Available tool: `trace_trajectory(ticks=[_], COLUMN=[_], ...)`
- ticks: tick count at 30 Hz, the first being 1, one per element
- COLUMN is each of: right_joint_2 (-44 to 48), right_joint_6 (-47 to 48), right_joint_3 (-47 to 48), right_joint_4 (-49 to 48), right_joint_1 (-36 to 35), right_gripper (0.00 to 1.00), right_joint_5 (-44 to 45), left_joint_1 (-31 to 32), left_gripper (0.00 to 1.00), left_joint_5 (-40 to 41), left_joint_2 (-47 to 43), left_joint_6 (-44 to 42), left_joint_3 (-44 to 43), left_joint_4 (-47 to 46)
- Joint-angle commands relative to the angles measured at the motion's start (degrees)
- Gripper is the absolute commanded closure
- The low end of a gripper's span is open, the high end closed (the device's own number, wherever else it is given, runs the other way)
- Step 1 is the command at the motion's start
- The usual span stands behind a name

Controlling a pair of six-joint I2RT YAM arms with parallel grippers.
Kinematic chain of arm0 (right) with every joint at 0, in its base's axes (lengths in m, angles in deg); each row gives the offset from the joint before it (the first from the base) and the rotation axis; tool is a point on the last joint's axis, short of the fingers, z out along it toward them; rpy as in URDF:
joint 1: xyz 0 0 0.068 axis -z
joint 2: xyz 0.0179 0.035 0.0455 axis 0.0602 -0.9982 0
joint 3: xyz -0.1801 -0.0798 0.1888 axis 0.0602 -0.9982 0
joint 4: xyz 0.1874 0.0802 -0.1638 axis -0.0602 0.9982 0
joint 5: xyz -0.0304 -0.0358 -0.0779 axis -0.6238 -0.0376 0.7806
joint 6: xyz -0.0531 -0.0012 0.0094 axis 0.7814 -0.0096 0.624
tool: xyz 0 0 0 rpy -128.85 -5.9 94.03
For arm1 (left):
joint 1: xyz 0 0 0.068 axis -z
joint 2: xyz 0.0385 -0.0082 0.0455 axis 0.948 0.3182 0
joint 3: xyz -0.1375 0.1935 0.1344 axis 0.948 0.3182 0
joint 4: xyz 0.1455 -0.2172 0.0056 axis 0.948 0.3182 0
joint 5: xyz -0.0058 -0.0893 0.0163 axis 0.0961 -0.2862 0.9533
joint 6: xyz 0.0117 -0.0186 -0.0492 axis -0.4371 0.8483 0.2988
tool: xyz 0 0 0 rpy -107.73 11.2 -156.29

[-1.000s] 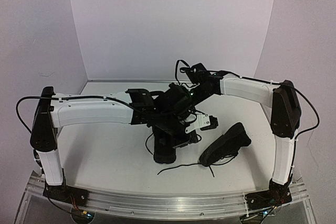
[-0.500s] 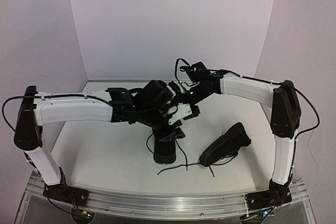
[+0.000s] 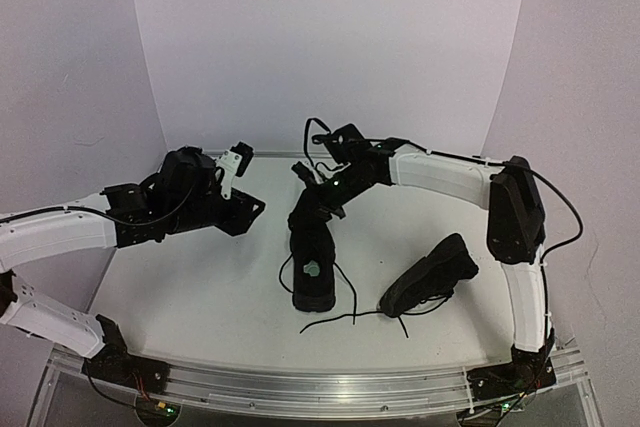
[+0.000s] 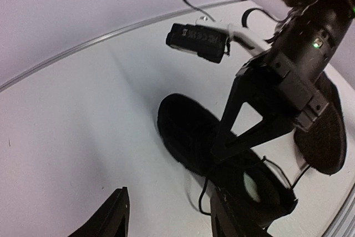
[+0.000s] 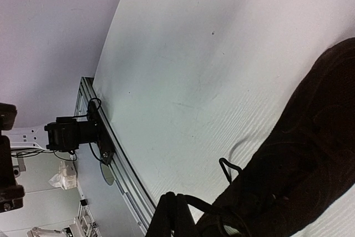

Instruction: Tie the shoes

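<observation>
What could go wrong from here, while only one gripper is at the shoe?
The right gripper looks shut on a thin lace while the left gripper is open and away, so a pull may drag the middle shoe or the lace may slip out. The other shoe seems to lie on its side, and loose lace ends nearby could tangle.

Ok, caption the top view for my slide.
Right gripper shut on a lace of the middle shoe; left gripper open, empty.
</observation>
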Motion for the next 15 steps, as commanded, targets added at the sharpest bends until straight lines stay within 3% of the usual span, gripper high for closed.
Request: trace_trajectory(ticks=[1, 10, 15], right_joint_2=[-2.35, -2.19, 0.95], right_joint_6=[-0.98, -0.74, -0.73], right_joint_3=[4.32, 6.39, 7.84], right_joint_4=[-1.11, 0.80, 1.39], right_joint_1=[-1.33, -1.72, -1.54], right_gripper=[0.95, 0.69, 0.59], right_joint_5=[-1.13, -0.82, -0.59], left_joint_1=[-2.16, -5.95, -8.10], left_gripper=[0.51, 0.46, 0.40], left_joint_5=[0.42, -7.87, -12.23], left_joint_2=[2.21, 7.03, 8.77], left_joint_6=[8.58, 11.40, 11.16], left_joint_3=[-0.25, -1.13, -1.78], left_joint_4=[1.82, 0.89, 0.14])
